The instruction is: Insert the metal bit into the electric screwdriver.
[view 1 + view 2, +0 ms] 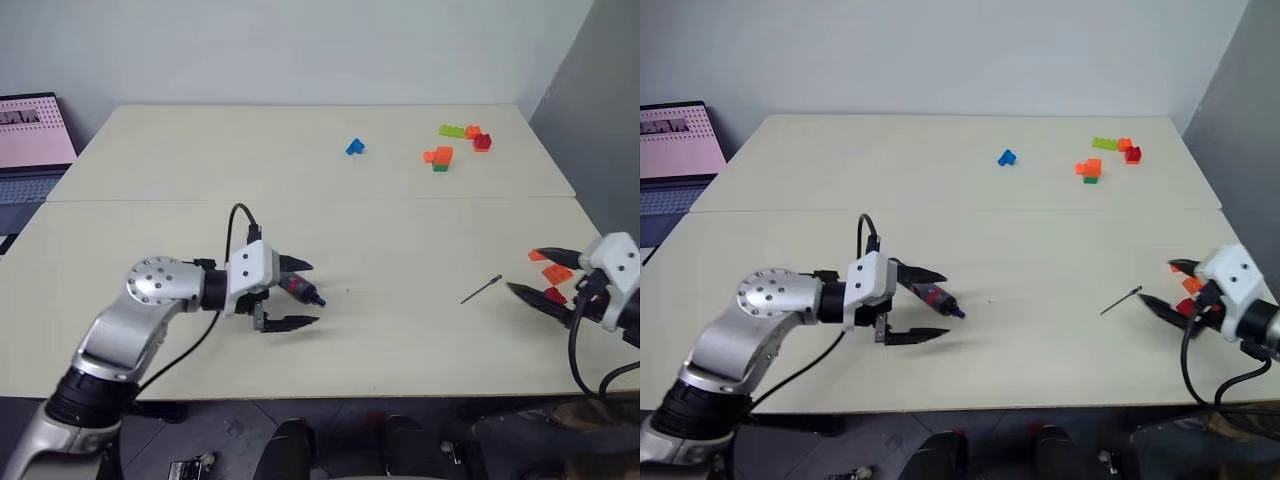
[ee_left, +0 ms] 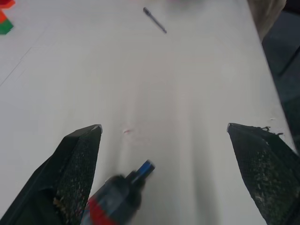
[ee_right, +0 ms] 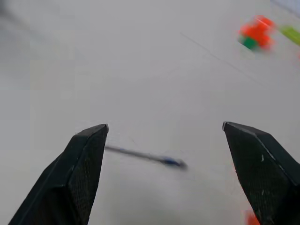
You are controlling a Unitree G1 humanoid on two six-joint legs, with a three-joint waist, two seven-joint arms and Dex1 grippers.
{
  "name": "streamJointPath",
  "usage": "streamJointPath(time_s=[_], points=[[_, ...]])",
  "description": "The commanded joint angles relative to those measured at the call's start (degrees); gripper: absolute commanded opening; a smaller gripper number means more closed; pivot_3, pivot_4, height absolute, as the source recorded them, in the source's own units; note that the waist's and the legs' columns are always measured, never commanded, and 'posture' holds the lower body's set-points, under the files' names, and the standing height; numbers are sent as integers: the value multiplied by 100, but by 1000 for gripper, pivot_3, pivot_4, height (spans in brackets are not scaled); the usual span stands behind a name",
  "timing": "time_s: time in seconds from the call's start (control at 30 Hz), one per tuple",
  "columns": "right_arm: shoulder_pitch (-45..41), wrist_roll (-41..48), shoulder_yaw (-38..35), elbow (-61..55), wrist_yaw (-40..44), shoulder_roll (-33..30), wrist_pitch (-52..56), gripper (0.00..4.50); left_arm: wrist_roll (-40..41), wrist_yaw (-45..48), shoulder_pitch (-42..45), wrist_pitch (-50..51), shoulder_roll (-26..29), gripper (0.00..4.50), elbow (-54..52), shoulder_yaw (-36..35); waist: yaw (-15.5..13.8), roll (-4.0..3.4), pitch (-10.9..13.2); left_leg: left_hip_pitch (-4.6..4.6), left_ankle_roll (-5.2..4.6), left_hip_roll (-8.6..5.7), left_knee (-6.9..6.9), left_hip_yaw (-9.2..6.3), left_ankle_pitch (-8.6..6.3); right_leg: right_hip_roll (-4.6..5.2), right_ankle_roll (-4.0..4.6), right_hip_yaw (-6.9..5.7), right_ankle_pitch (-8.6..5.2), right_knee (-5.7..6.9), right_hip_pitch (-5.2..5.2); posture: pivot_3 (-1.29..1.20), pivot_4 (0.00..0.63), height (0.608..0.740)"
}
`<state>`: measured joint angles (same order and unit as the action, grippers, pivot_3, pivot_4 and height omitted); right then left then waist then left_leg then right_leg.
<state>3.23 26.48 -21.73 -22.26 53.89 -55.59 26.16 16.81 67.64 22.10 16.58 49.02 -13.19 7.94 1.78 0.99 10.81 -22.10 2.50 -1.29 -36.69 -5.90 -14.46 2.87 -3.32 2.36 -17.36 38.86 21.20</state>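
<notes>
Left eye view: the left gripper [image 1: 300,294] sits in the lower centre-left of the frame, its fingers spread wide; the electric screwdriver [image 1: 299,289] lies between them, blue tip pointing toward the right of the frame, the fingers not closed on it; whether it touches either finger cannot be told. The metal bit [image 1: 481,289] lies tilted on the table [image 1: 300,170] in the lower right, clear of both grippers; the right gripper [image 1: 525,273] is at the right edge, just beside the bit, its fingers spread and empty. Small coloured bricks [image 1: 455,144] sit in the upper right; a laptop [image 1: 30,150] shows at the left edge.
</notes>
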Motion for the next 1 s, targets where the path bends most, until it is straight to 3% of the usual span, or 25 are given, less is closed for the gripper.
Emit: streamJointPath(time_s=[0.03, 0.17, 0.4, 0.73, 1.0], points=[[-284, 410, 266, -645, 576, -559, 396, 4120, -777, 614, 504, -1034, 309, 4500, 553, 462, -22, 2, 1, -2, 0, -1, 0, 0, 0, 1, 0, -1, 0, -5, 0, 0, 150, 740], [-716, 588, 620, -866, 810, -817, 552, 4120, -1461, 1340, 1289, -2214, 328, 4500, 1346, 1073, -47, 5, 2, -30, 0, -2, -10, -12, 0, 9, -3, -14, 3, -14, 8, 0, 150, 740], [-733, 1035, 729, -1337, 710, -697, 1010, 4120, -2309, 2022, 2440, -3108, -14, 4500, 2712, 1833, -30, 8, 4, -73, 0, -10, -24, -23, 0, 7, -7, -29, 7, -13, 37, 0, 150, 740], [-558, 1139, 713, -1637, 441, -507, 1173, 4120, -2839, 2101, 3350, -2991, -1116, 4500, 3587, 2282, -22, 15, 8, -75, -1, -12, -32, -30, 1, 4, -9, -33, 7, 3, 41, 0, 150, 740], [-524, 1177, 686, -1735, 368, -472, 1226, 4120, -3138, 2075, 3500, -2900, -1430, 4500, 3734, 2366, 13, 15, 8, -75, -1, -12, -31, -26, 1, 4, -9, -28, 7, 8, 46, 0, 150, 740]])
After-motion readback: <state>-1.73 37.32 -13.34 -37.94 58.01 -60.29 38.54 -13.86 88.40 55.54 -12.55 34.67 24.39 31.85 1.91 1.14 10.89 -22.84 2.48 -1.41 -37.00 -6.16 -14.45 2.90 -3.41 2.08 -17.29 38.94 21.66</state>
